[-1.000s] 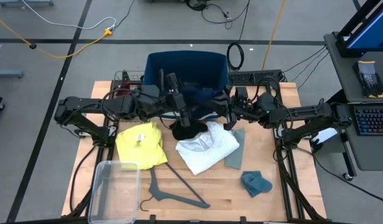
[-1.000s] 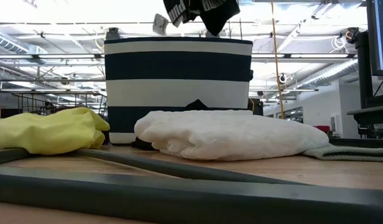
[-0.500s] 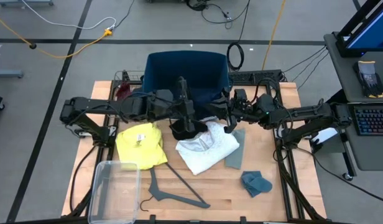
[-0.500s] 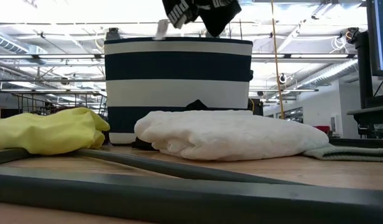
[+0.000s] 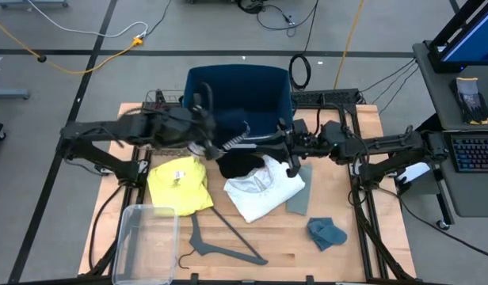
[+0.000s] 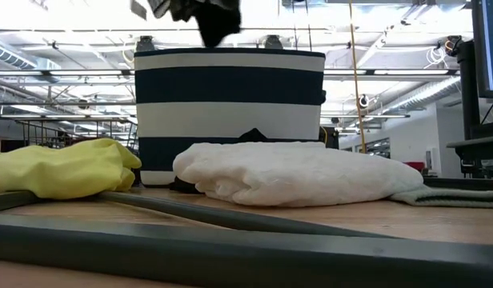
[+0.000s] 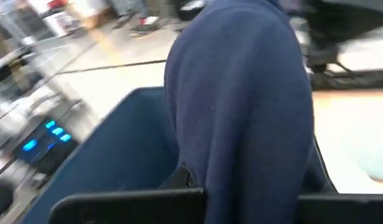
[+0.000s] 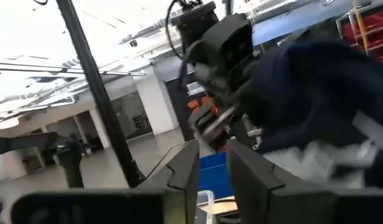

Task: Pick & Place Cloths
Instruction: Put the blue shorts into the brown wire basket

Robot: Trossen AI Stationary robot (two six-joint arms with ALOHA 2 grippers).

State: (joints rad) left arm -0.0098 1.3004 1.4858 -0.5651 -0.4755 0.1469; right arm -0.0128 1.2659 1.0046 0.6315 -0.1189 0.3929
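So the left gripper point(image 5: 203, 141) is clamped on the navy cloth point(image 7: 241, 106), which hangs straight down right over the bin point(image 5: 238, 91) with its rim just below, while the right gripper point(image 5: 294, 162), open and empty, sits over the white cloth point(image 5: 264, 188).

A dark cloth point(image 6: 200, 14) hangs above the striped basket point(image 6: 229, 112).

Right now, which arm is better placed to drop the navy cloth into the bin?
Left. The navy cloth hangs from the left gripper right at the bin rim. The right gripper sits over the white cloth, apparently holding nothing.
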